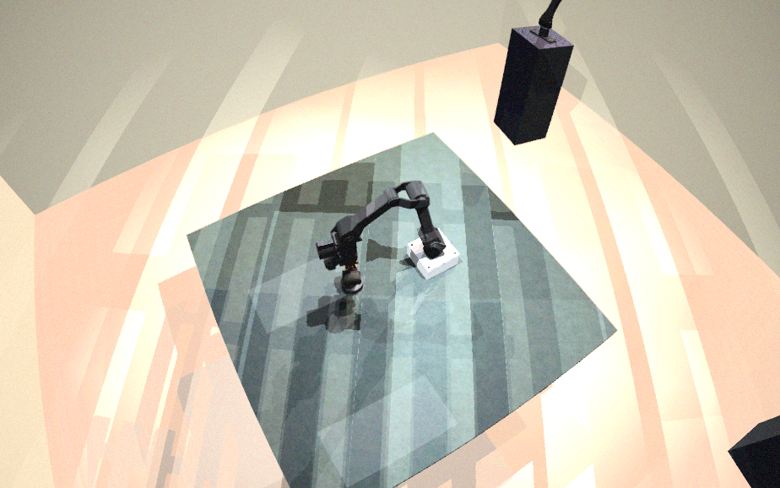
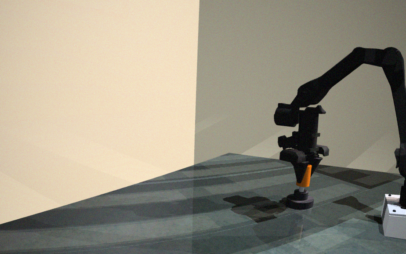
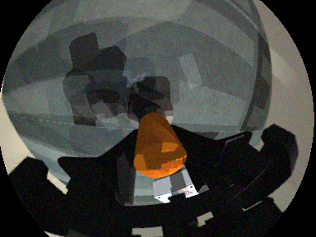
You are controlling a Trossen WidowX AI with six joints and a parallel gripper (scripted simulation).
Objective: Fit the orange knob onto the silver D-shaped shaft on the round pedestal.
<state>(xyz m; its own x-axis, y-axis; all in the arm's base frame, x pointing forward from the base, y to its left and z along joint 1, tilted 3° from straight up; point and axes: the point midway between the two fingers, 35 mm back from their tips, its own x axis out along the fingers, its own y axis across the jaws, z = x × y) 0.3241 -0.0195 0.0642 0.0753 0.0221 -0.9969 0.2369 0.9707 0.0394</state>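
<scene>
The orange knob [image 2: 306, 179] [image 3: 158, 144] is held between the fingers of my gripper [image 2: 305, 180] [image 3: 154, 130], which is shut on it and points down. In the exterior view the knob is above the round dark pedestal [image 2: 299, 204] [image 1: 357, 290], with its lower end at the silver shaft [image 2: 301, 189]. A length of shaft shows between the knob and the pedestal's raised collar, so the knob is not down on the pedestal. The knob's hole and the flat sides are hidden. In the wrist view the knob covers the shaft.
The arm's white base box [image 1: 435, 265] [image 2: 398, 224] stands on the square grey-green table top [image 1: 546, 299], to the right of the pedestal. A tall dark block [image 1: 528, 86] stands beyond the table, and another dark block [image 1: 761, 454] is at the lower right.
</scene>
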